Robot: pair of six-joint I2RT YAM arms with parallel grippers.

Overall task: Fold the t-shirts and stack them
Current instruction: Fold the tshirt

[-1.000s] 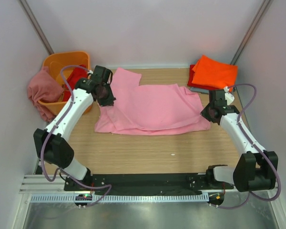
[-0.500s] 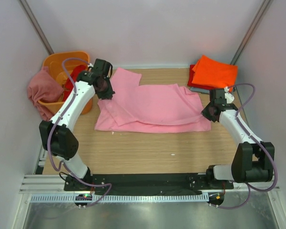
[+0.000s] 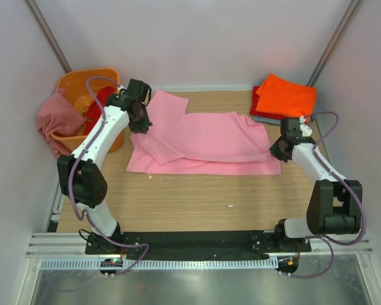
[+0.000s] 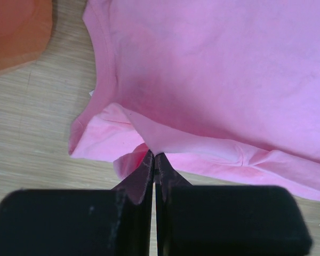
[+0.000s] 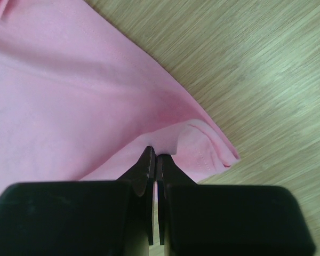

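Pink shirt (image 3: 209,143) lies flat on the table (image 3: 197,203), near edge doubled over; we judge a fold in hand. Orange shirt (image 3: 286,95) sits folded at the far right corner, likely the stack. Left gripper (image 4: 153,156) pinches the left fold, right gripper (image 5: 153,152) the right corner, both clamped on cloth for an even lift.
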